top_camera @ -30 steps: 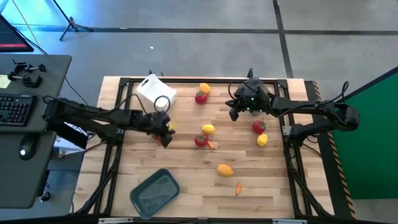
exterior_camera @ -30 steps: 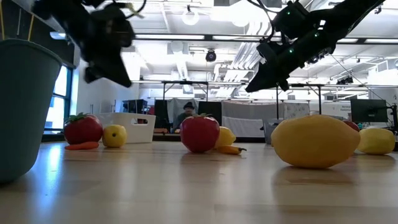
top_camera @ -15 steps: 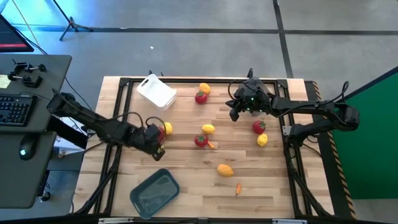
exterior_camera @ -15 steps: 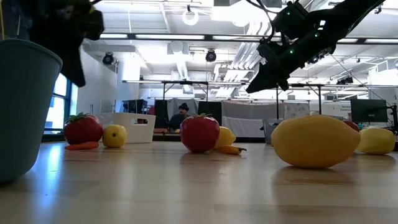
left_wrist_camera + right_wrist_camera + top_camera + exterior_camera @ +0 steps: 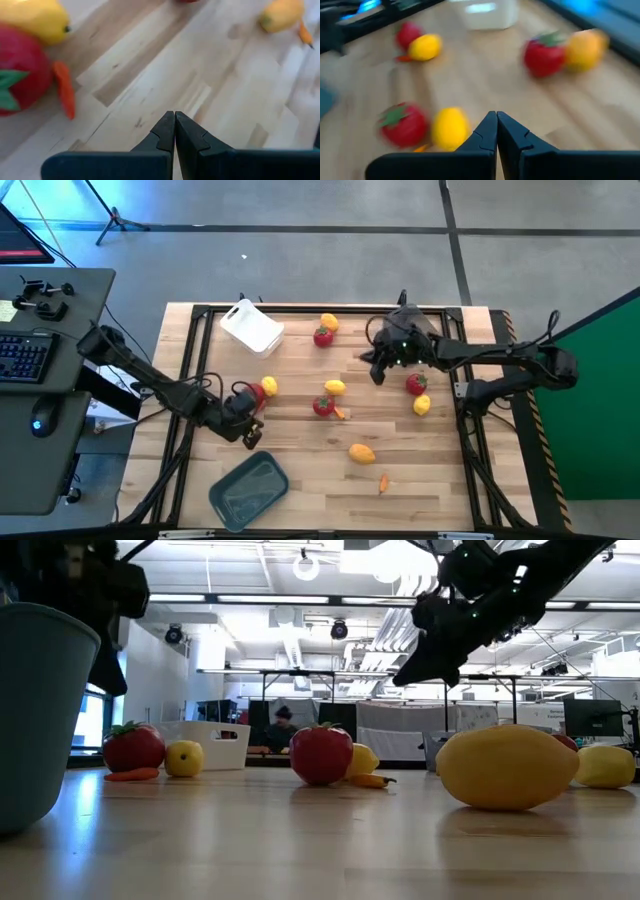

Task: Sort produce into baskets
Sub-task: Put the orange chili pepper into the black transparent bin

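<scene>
On the table (image 5: 300,470), white basket (image 5: 251,327) and grey-blue basket (image 5: 249,489) — both without produce — both arms' jaws shut, empty.

Overhead camera looks straight down; low camera sits level on the table (image 5: 300,450); wrist cameras hover close, sharing its scattered fruit.

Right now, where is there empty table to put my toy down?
Bare wood lies between the grey-blue basket and the yellow-orange fruit, and between the white basket and the left gripper. The middle, around the red fruit, is crowded.
</scene>
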